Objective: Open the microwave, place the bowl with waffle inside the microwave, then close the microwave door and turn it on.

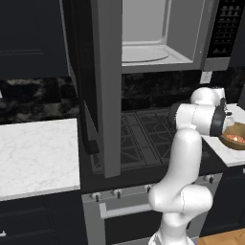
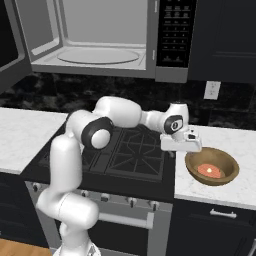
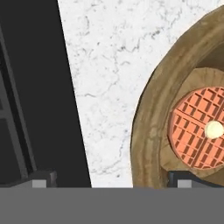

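The microwave point(image 1: 158, 45) point(image 2: 95, 47) hangs above the stove with its pale interior showing. The microwave door point(image 1: 103, 86) point(image 2: 7, 50) is swung out wide to the left. The bowl with waffle point(image 2: 212, 166) point(image 1: 235, 137) sits on the marble counter right of the stove. In the hand view the wooden rim point(image 3: 151, 118) curves around the orange waffle point(image 3: 194, 129). My gripper point(image 2: 187, 149) point(image 3: 113, 180) hovers open, just above the bowl's stove-side rim. One fingertip point(image 3: 41, 179) is over the stove's edge and the other point(image 3: 183, 179) is over the bowl's inside. Nothing is held.
The stove top point(image 2: 125, 150) with black grates lies under my arm. White marble counters point(image 1: 33, 153) point(image 2: 235, 145) flank it. A wall outlet point(image 2: 212, 90) is behind the bowl. The open door juts forward over the stove's left side. Dark cabinets point(image 2: 225, 35) sit right of the microwave.
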